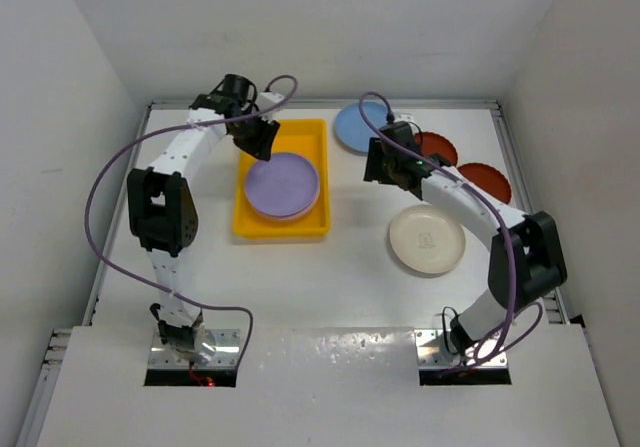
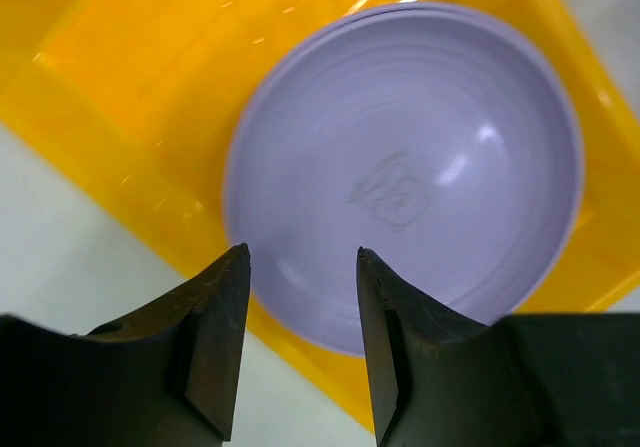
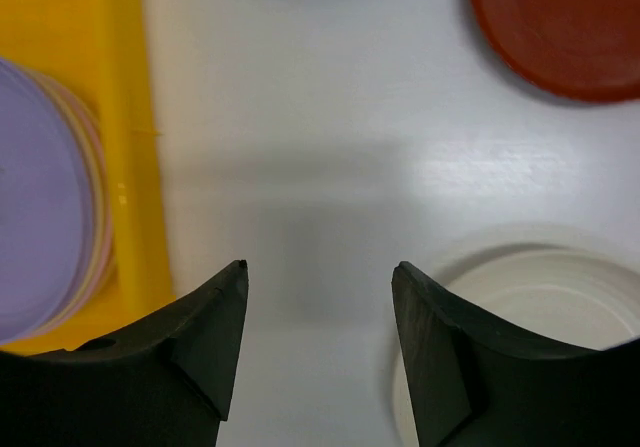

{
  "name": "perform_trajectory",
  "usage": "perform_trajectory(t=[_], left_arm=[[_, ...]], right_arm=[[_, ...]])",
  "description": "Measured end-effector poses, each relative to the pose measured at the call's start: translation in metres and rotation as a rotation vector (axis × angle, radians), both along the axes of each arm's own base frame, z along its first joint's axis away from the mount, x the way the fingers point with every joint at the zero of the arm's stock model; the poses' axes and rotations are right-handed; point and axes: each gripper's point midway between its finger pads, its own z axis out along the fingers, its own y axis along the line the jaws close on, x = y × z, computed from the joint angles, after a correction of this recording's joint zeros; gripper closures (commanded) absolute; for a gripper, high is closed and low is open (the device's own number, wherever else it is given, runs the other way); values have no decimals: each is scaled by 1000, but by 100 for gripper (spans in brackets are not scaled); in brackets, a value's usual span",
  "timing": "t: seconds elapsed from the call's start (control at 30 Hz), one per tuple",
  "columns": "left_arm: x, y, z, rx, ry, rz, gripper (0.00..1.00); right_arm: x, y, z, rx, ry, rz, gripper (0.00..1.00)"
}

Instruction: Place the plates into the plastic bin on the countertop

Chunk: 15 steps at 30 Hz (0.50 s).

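A: Gaping empty, both?
B: Yes. The left gripper (image 2: 302, 257) is hanging above the smooth round lavender plate (image 1: 283, 184) stacked in the glossy yellow bin (image 1: 280, 229); the right gripper (image 3: 320, 272) is hovering over white countertop (image 3: 320, 167).

- The overhead camera looks steeply down from above and behind the two arm bases (image 1: 190, 352), taking in the whole countertop (image 1: 340, 287) and its walls (image 1: 300, 27).
- The left wrist camera looks down past its own fingers (image 2: 215, 347), close over the lavender plate (image 2: 420, 167) in the yellow bin (image 2: 110, 117) (the plate fills about a third of the picture).
- The right wrist camera faces straight down between its fingers (image 3: 210, 347), near the bare countertop. Its left edge shares that plate and bin with the left wrist view, and the overhead view also shows its cream plate (image 3: 540, 307) and red plate (image 3: 570, 27).
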Motion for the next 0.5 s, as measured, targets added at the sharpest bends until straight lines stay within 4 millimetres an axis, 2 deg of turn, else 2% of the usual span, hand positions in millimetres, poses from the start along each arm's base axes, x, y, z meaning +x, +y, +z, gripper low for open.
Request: perform_trajectory(t=[0.07, 0.13, 0.23, 0.33, 0.43, 0.5], left_arm=[[-11, -21, 0, 6, -6, -61, 52], [-25, -41, -8, 10, 19, -114, 52], [-43, -60, -20, 9, 63, -162, 52], [-43, -61, -18, 8, 64, -159, 52], [-31, -52, -6, 7, 29, -124, 52], [-20, -43, 5, 2, -5, -92, 52]], right_arm=[[-11, -21, -9, 4, 35, -54, 38], [-23, -45, -18, 5, 67, -118, 30], [-49, -89, -34, 6, 120, -244, 27], [-80, -135, -46, 12, 163, -386, 25], [-109, -179, -56, 15, 188, -538, 25], [-127, -199, -67, 21, 214, -618, 31]])
